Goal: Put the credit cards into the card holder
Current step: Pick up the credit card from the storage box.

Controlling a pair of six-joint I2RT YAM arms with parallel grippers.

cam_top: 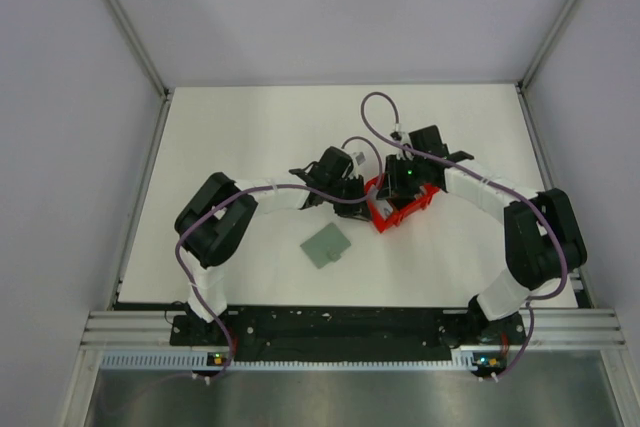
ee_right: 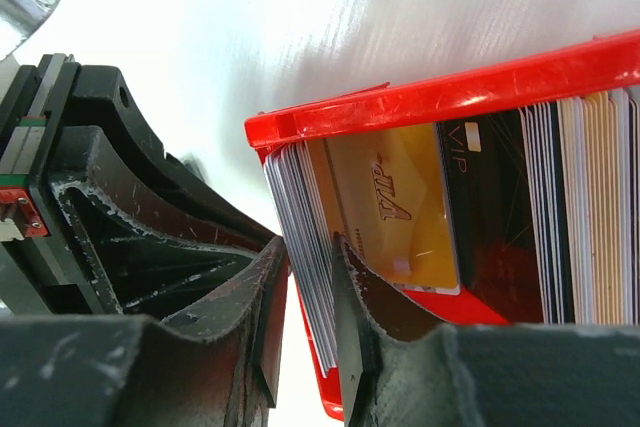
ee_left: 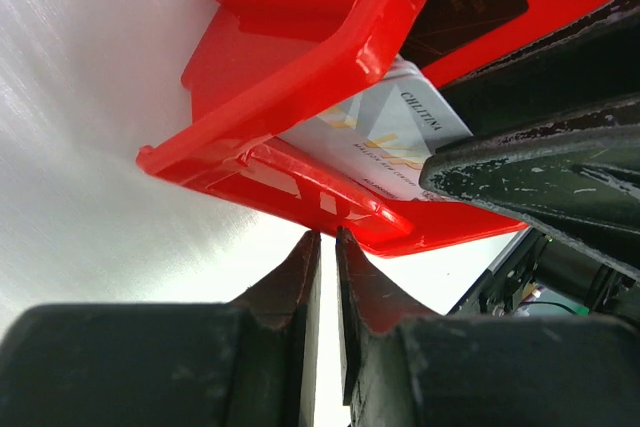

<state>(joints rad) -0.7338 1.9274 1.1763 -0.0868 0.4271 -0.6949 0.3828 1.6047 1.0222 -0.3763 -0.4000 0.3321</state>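
The credit cards stand on edge in a red bin [cam_top: 402, 209]. In the right wrist view I see a whitish stack [ee_right: 300, 197], a gold card [ee_right: 400, 207], a dark card [ee_right: 495, 217] and more pale ones [ee_right: 585, 197]. My right gripper [ee_right: 308, 242] is part open around the whitish stack at the bin's end wall; it hangs over the bin [cam_top: 402, 183]. My left gripper [ee_left: 328, 235] points at the bin's rim [ee_left: 390, 217] with a narrow gap, and sits left of the bin [cam_top: 350, 187]. The card holder [cam_top: 326, 244] lies folded flat on the table, apart from both grippers.
The white table [cam_top: 240, 137] is walled at the back and both sides. The arm bases sit on a black rail [cam_top: 330, 325] at the near edge. A purple cable [cam_top: 380, 107] loops above the right gripper. The left gripper's body [ee_right: 130, 217] crowds the bin's end.
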